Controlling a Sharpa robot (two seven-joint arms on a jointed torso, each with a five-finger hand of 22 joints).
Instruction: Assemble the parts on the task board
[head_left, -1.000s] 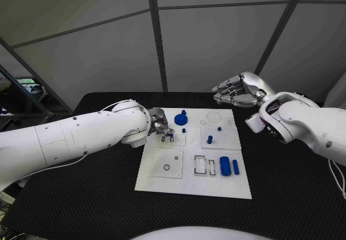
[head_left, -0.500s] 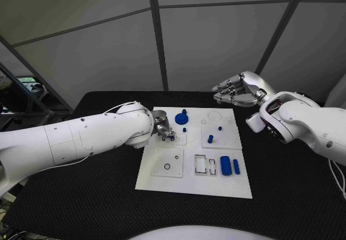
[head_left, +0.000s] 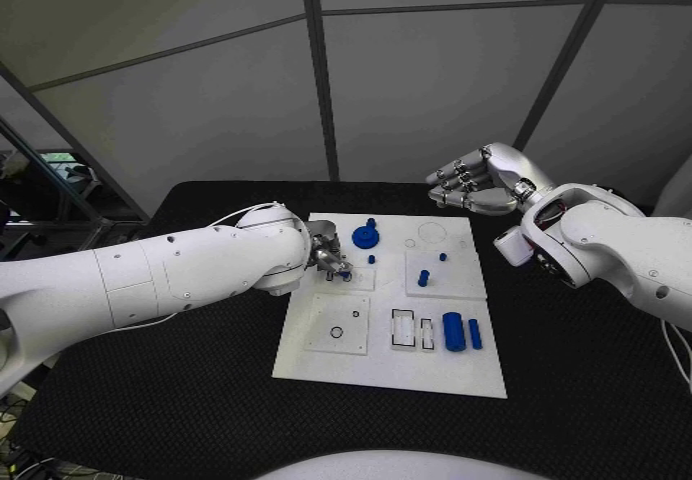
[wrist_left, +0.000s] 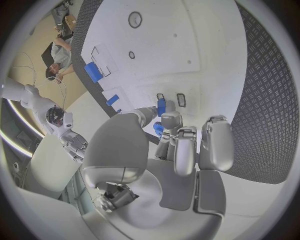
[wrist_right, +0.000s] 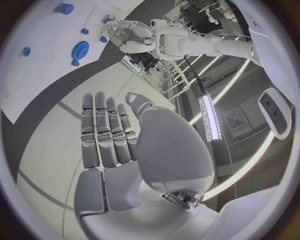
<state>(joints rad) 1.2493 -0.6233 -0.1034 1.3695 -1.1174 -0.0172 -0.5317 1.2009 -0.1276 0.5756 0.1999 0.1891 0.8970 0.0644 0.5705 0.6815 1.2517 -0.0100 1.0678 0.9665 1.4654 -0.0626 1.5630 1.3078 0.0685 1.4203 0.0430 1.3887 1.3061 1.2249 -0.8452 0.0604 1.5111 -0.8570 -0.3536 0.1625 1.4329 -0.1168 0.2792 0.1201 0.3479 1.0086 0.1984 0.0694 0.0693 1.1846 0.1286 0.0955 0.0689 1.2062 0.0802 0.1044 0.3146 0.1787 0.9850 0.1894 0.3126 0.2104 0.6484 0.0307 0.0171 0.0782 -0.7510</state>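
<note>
Hiding left hand (head_left: 326, 258): its own arm (head_left: 173, 275).

Two bulky glossy white arms, silver hands (head_left: 483, 180), segmented metallic fingers (wrist_right: 103, 135), thin white cable

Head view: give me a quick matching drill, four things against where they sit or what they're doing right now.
Things:
1. left hand
2. right hand
3. blue gear
4. large blue cylinder

States:
A. lying on the task board near its right edge, next to a thinner blue pin
B. raised beyond the board's far right corner, holding nothing
C. down over the board's left side, fingers pinching a small blue part
D. sitting at the far end of the board, by its middle

Pairs: 1-C, 2-B, 3-D, 4-A
</note>
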